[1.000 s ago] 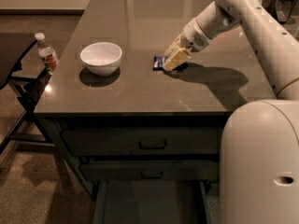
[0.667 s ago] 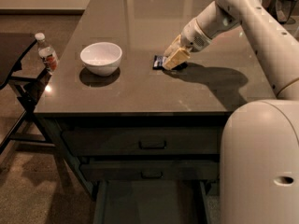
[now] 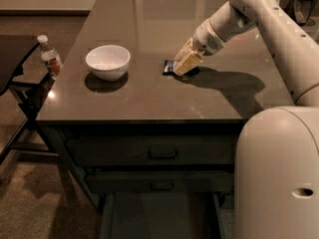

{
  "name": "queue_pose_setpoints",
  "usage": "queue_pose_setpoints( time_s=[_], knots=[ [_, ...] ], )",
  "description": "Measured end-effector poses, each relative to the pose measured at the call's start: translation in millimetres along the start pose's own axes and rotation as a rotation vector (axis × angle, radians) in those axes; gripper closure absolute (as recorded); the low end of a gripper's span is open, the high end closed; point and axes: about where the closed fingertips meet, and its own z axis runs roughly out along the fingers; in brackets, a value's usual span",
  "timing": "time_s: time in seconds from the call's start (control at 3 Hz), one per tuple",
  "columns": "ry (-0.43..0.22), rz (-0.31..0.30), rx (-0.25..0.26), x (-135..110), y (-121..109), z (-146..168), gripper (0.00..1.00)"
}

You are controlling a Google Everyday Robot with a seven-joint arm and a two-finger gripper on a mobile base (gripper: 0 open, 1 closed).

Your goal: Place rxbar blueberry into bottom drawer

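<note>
The rxbar blueberry (image 3: 169, 66) lies flat on the grey countertop (image 3: 149, 93), right of centre; only its dark navy left end and dark right end show. My gripper (image 3: 183, 63) is down on the countertop right over the bar and covers most of it. The bottom drawer (image 3: 159, 218) stands pulled out below the counter's front, and its flat inner floor shows with nothing on it.
A white bowl (image 3: 107, 61) sits on the counter left of the bar. A water bottle (image 3: 50, 58) stands on a dark side stand at the left. Two closed drawers with dark handles (image 3: 163, 154) are above the open one. My white base (image 3: 279, 178) fills the lower right.
</note>
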Motion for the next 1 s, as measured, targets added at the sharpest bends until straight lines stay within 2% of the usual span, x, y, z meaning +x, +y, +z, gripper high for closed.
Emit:
queue_pose_setpoints(
  time_s=[0.33, 0.67, 1.0],
  knots=[
    [0.002, 0.000, -0.005, -2, 0, 3, 1.00],
    [-0.003, -0.004, 0.000, 0, 11, -10, 1.00],
    [-0.023, -0.031, 0.024, -3, 32, -35, 1.00]
  ],
)
